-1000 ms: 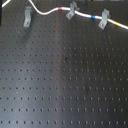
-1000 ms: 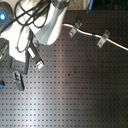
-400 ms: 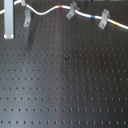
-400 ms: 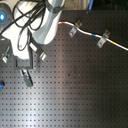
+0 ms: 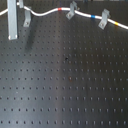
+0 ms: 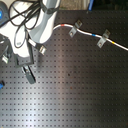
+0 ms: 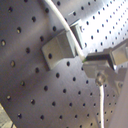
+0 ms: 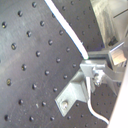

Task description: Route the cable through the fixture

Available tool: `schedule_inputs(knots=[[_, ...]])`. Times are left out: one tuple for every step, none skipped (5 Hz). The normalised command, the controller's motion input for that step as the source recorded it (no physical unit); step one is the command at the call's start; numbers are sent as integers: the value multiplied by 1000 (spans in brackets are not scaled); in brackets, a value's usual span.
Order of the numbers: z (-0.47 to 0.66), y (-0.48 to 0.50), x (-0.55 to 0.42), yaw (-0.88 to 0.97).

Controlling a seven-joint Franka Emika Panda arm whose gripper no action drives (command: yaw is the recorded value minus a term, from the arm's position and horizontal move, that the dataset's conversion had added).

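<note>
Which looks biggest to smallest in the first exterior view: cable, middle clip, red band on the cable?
1. cable, spans most of the frame's width
2. middle clip
3. red band, a short mark on the cable

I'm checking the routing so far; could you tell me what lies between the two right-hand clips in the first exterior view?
Only the cable runs there, from the middle clip to the right clip, over bare board.

Three clips stand in a row on the tabletop (image 5: 65, 85) along the first exterior view's top: one (image 5: 26, 21) at left, one (image 5: 72, 11) in the middle, one (image 5: 104, 18) at right. The cable (image 5: 47, 11) runs across all three.
</note>
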Motion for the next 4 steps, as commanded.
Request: schedule_inputs(knots=[[530, 125, -321, -46], [566, 159, -310, -46], [59, 10, -90, -9], [0, -19, 4, 0]])
